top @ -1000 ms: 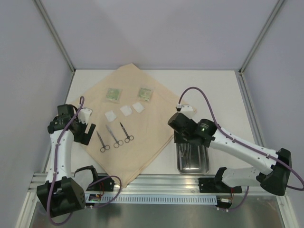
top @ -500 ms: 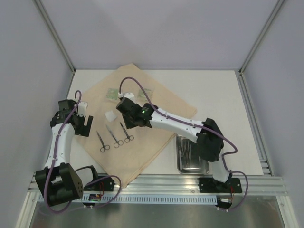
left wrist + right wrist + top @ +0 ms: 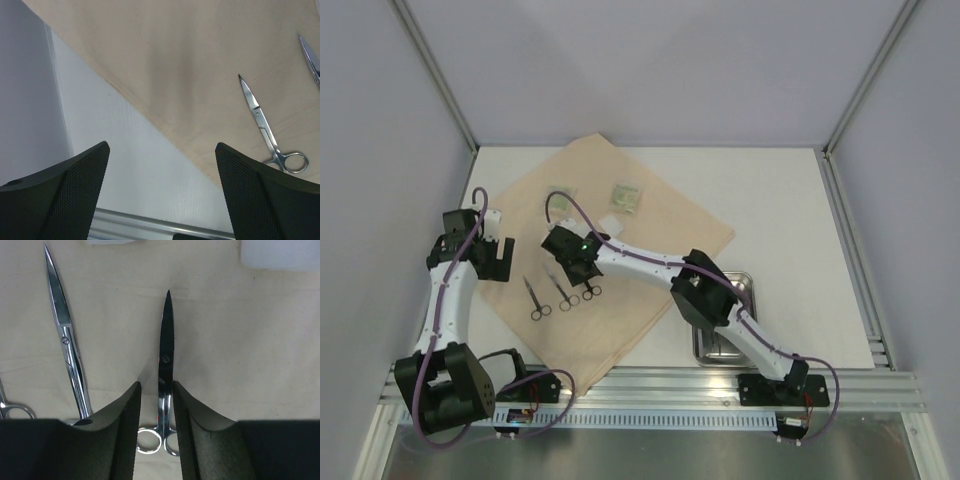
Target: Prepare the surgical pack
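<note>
Judging from the top view, we put the task at about its middle. The tan cloth [image 3: 660, 225] lies spread flat on the bench [image 3: 780, 200], and the things on it are set out in rows. Two green packets [image 3: 627, 197] sit toward the upper part. The white pads [image 3: 280, 255] come below them, mostly hidden under the reaching arm in that view. Three scissors [image 3: 560, 292] lie side by side toward the lower left, tips pointing up the picture. The steel tray [image 3: 748, 340] stands off the cloth on bare bench at the lower right. The arm crosses over it, so we cannot tell what it holds. What we think is left is whatever the tray holds, the tray itself, and folding the cloth into a bundle, which has not begun.

The right fingers [image 3: 120, 440] hang over the right-hand scissors [image 3: 166, 355] of the row. In the right wrist view its shank runs up between them, rings at the bottom, tip toward the top. The fingers stand a little apart, with cloth showing left of the shank, so we read them as straddling it, not clamped. We cannot tell whether the right-side finger touches the steel. The left fingers [image 3: 65, 195] gape wide with nothing between them, over the cloth's edge and bare bench. The left-hand scissors [image 3: 265, 127] lie off to the right of that frame.
</note>
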Robot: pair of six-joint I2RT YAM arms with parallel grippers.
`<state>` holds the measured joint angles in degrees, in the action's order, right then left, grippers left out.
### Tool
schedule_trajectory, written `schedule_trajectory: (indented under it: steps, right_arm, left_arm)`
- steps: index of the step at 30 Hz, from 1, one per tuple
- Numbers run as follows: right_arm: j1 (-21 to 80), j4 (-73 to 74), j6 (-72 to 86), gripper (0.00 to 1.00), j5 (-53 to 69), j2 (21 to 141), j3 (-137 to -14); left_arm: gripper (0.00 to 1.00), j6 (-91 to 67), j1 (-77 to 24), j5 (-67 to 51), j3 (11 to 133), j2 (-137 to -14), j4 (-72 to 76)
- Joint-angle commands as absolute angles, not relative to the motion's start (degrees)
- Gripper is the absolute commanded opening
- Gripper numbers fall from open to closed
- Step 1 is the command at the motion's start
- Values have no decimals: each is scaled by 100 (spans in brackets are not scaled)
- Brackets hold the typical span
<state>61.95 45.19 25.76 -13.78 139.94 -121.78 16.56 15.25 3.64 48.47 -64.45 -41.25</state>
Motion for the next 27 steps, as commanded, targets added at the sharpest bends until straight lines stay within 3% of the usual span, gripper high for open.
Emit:
schedule_trajectory:
  steps: [1,20,27]
  right_arm:
    - [6205,4851,2513,34,-1538,14255,-12489]
    - [6258,5054,2496,30,-1380,13887,-11953]
    - [6258,5273,2408,29,-1565,14527,-12093]
  left_arm:
    - [97,1520,1556,176,4790,-6320,-4008]
    - [97,1600,1556,158,4825,-6126,-4052]
    - [97,1644,1556,220,4808,-6082,-4052]
